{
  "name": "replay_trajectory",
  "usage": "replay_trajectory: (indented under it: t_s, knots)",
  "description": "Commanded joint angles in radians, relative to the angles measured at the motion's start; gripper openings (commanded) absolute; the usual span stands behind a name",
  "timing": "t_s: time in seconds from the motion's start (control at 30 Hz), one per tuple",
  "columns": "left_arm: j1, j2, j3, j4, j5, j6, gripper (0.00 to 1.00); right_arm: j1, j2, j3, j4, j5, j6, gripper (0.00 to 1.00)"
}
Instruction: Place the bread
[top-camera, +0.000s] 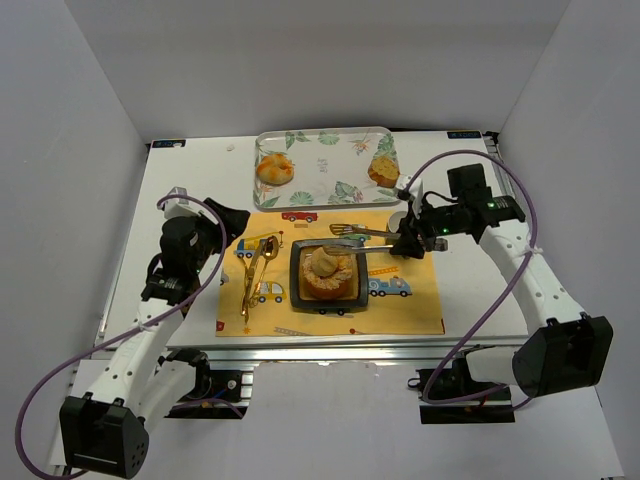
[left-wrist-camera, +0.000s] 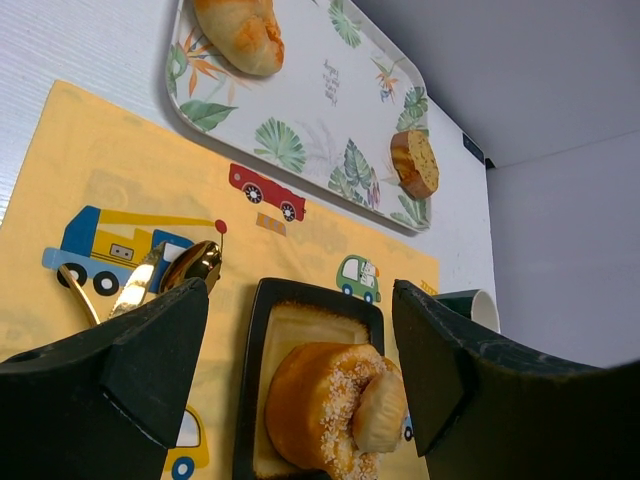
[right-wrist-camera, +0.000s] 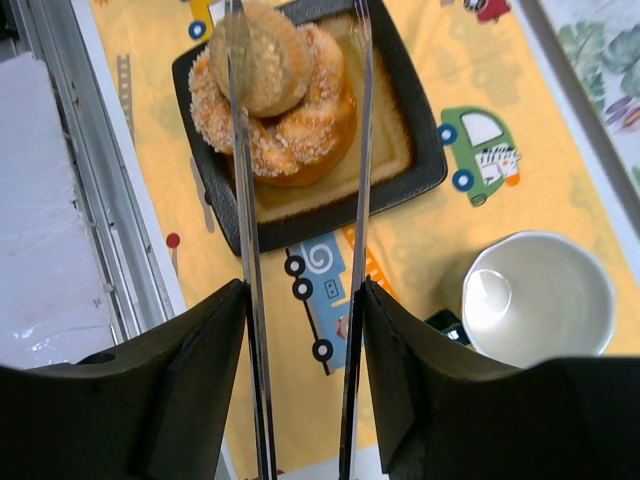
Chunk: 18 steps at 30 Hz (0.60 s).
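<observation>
The right tool (right-wrist-camera: 302, 292) is clasping tongs (right-wrist-camera: 357, 150) spread over the small bun (right-wrist-camera: 268, 58) lying atop the sugared ring (right-wrist-camera: 300, 140) on the black plate (right-wrist-camera: 428, 172); the left tool (left-wrist-camera: 298, 305) is gaping empty. The bun is looking light and soft; pinching gently across its middle is seeming safest.

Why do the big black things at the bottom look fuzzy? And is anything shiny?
Left wrist view: the left gripper's fingers sit very near the lens, so their edges go soft, while the tray looks sharp. Right wrist view: the metal tongs catch bright glints. Top view: even light, only faint shadows.
</observation>
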Motion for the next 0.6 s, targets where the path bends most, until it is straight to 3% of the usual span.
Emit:
replay_trajectory:
  t_s: [0.0,0.17,0.27,0.3,0.37,0.4,0.5,0.57]
  knots:
    - [0.002,0.002,0.026,0.013,0.006,0.003,0.83,-0.004,-0.036,0.057,0.029,-0.061,0.012,0.54]
    - [0.002,0.01,0.026,0.022,0.019,0.003,0.81,-0.028,-0.055,0.076,0.125,-0.05,0.102,0.47]
    - [0.002,0.02,0.02,0.039,0.045,-0.003,0.68,-0.114,-0.065,0.067,0.266,0.017,0.292,0.3]
    - [0.002,0.031,0.019,0.059,0.074,-0.006,0.35,-0.141,-0.053,0.064,0.341,0.032,0.331,0.17]
    - [0.002,0.048,0.019,0.094,0.104,-0.008,0.02,-0.233,-0.041,0.041,0.413,0.098,0.429,0.05]
    - [0.002,0.065,0.02,0.099,0.137,-0.009,0.0,-0.281,-0.027,0.028,0.479,0.13,0.462,0.0]
    - [0.002,0.088,0.023,0.118,0.177,-0.002,0.0,-0.404,-0.004,-0.076,0.646,0.274,0.573,0.0]
    - [0.002,0.109,0.03,0.116,0.209,0.006,0.0,-0.441,0.013,-0.183,0.731,0.478,0.601,0.0]
